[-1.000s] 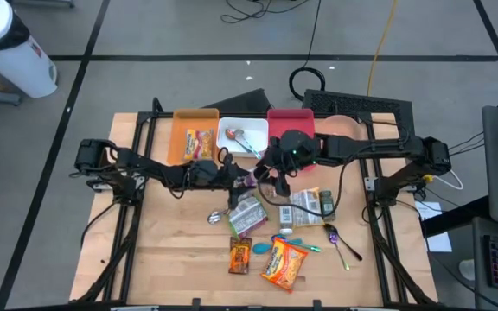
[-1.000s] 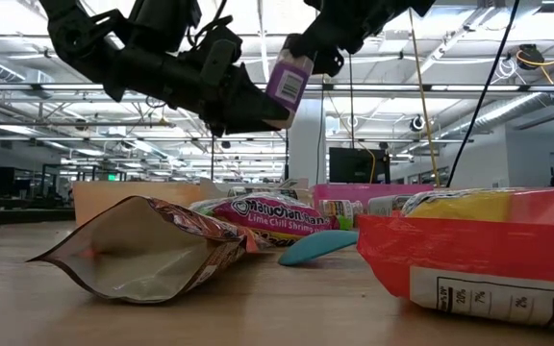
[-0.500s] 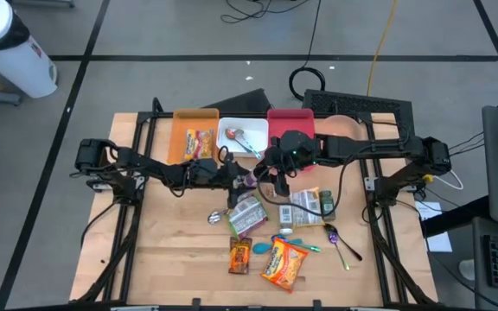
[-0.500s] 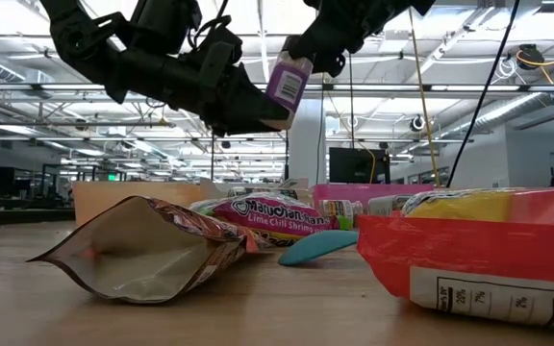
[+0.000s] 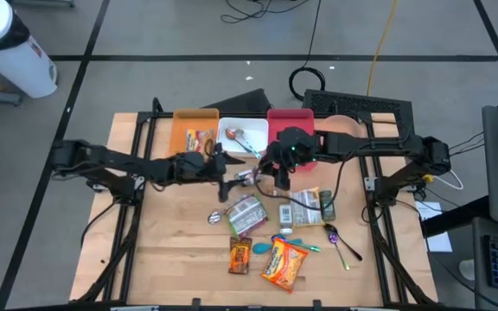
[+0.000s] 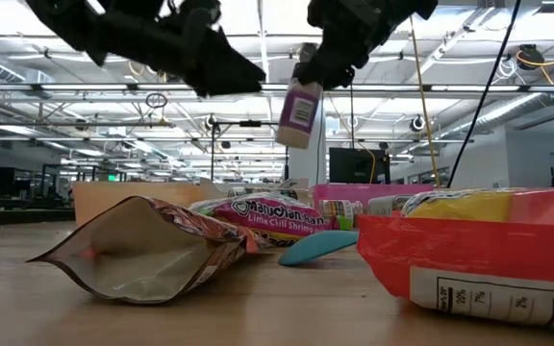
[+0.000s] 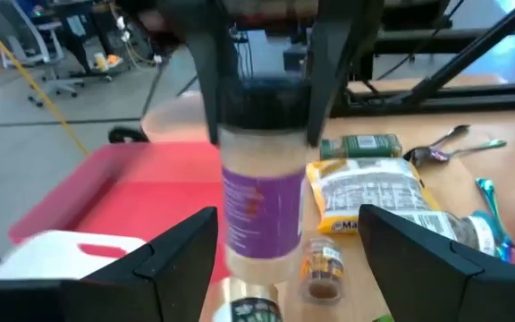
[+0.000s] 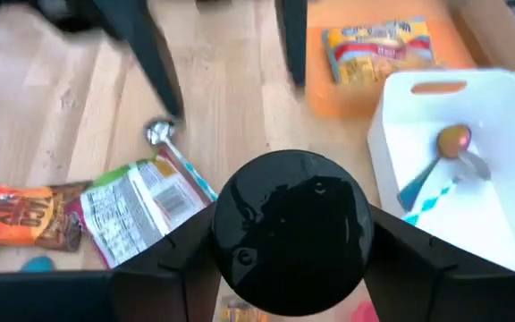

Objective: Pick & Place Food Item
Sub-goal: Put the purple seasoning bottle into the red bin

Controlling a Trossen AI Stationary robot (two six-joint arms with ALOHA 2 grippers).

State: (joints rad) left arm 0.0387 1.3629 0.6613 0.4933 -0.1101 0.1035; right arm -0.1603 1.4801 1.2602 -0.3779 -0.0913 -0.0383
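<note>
Bright, even overhead ceiling light, backlit dark arms in the low view, and both wrist views blurred.

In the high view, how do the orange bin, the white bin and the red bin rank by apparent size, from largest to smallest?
1. Orange bin, the largest showing.
2. White bin.
3. Red bin.

The right arm covers part of the red bin, so its last place is unsure; it and the white bin look alike in width.

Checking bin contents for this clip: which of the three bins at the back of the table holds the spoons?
The white bin, the middle one, holds the spoons. The orange bin holds a snack packet; the red bin is partly hidden by the right arm.
</note>
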